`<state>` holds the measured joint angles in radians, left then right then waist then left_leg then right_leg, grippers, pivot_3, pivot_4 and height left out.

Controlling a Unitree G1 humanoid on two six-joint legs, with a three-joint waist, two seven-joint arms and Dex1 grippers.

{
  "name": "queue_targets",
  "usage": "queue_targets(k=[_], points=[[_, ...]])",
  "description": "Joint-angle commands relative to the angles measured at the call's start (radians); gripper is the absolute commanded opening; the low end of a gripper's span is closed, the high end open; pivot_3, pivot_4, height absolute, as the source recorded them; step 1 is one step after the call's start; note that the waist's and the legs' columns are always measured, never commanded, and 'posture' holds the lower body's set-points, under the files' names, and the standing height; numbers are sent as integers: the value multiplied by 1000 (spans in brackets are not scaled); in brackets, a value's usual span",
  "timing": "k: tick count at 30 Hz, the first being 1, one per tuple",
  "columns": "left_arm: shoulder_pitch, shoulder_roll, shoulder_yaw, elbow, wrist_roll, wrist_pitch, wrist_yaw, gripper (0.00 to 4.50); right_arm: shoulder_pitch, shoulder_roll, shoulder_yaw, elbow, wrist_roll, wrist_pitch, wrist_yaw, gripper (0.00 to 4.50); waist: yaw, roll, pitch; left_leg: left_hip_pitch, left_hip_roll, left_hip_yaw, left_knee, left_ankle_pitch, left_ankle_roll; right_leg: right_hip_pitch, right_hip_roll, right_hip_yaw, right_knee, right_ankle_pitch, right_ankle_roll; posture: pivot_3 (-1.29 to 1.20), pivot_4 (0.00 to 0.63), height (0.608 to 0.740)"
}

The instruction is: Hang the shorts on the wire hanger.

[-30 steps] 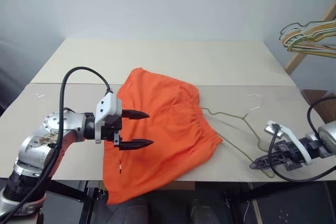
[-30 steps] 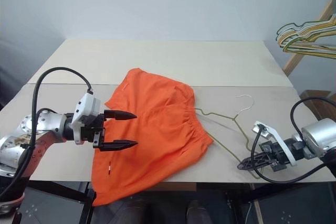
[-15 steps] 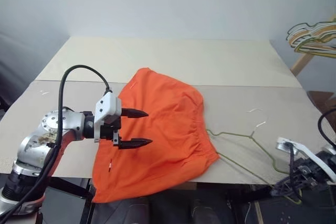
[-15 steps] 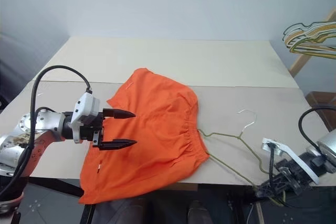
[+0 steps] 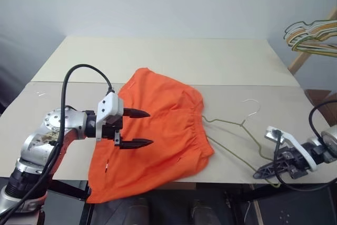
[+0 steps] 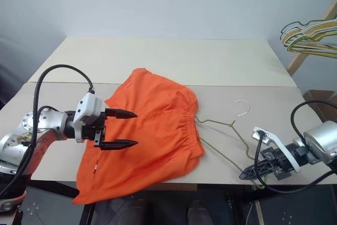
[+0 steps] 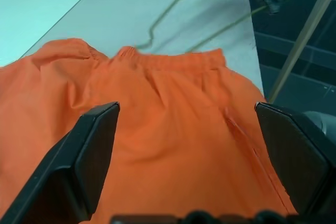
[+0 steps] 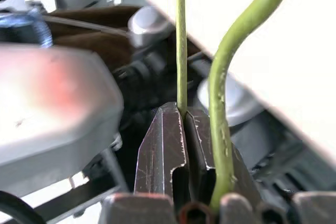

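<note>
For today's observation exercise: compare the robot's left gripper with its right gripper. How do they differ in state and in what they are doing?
The left gripper is open, its black fingers spread over the shorts and holding nothing; the right gripper is shut on the wire hanger.
The left gripper is over the table's left part; the right gripper is at its front right edge.
Both have two black fingers.

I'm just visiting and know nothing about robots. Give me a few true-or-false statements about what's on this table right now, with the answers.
1. The bright orange fabric shorts hang over the table's near edge. True.
2. The left end effector is shut on the shorts. False: it is open, above them.
3. The right end effector is shut on the thin olive-grey wire hanger. True.
4. The shorts already hang on that hanger. False: they lie on the table.
</note>
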<state>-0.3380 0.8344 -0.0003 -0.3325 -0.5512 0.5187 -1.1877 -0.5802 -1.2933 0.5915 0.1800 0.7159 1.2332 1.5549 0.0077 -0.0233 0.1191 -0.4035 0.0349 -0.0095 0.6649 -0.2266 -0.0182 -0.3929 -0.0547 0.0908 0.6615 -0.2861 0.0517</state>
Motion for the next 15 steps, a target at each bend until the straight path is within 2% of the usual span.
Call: queue_targets(k=[1,4,8,11,15], points=[[-13,5,13,-14,-2,-22,-3,4480,-69,77,25,92,-88,-4,50,0,3,0,0,-1,0,0,0,0,0,-1,0,0,0,0,0,89,84,740],[6,5,16,-29,-2,-25,1,4480,-115,152,46,166,-135,9,47,0,3,0,0,-1,-1,0,0,0,0,-1,0,1,1,1,0,102,83,740],[25,11,26,-44,-3,-24,11,4480,-131,148,103,141,-100,-10,60,0,7,0,0,-1,-1,0,0,0,0,-1,0,0,2,1,0,123,80,740],[44,13,35,-60,-9,-18,23,4480,-119,83,123,69,-13,-4,60,0,10,0,0,-1,-1,0,0,0,0,-1,-1,0,2,1,0,135,75,740],[72,10,31,-86,-13,-17,34,4480,-50,-73,163,-126,96,-18,60,0,20,0,0,-1,-1,-1,0,0,0,-1,-1,-1,1,1,0,137,79,740]])
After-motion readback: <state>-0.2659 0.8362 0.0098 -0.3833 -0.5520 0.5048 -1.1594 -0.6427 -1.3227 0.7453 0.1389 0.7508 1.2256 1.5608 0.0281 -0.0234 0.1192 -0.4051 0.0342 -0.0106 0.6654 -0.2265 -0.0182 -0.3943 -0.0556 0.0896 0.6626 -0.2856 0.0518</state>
